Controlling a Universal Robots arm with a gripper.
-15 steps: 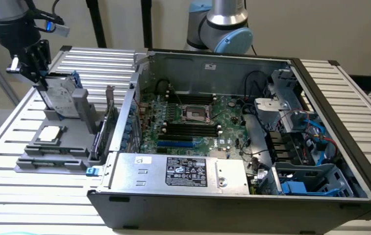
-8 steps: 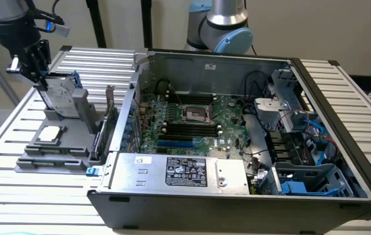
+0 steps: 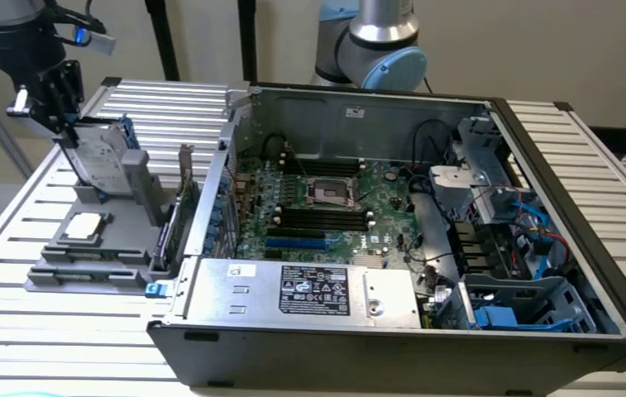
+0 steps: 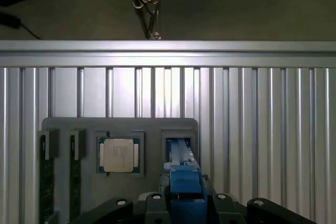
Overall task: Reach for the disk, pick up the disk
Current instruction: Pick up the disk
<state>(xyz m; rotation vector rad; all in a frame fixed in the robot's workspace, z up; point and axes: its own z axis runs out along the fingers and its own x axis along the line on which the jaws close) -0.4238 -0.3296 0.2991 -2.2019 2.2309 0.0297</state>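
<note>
Disk upright in grey holder, hand at its top edge, open/shut: can't tell

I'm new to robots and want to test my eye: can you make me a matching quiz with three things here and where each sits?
Things:
1. flat silver-grey disk in a blue plastic carrier
2. small square silver chip
3. large silver box with a black-and-white sticker

Places:
A. lying flat in a recess of the grey holder tray
B. inside the open black computer case
C. standing on edge in the tray, under the black end effector

Pairs: 1-C; 2-A; 3-B
</note>
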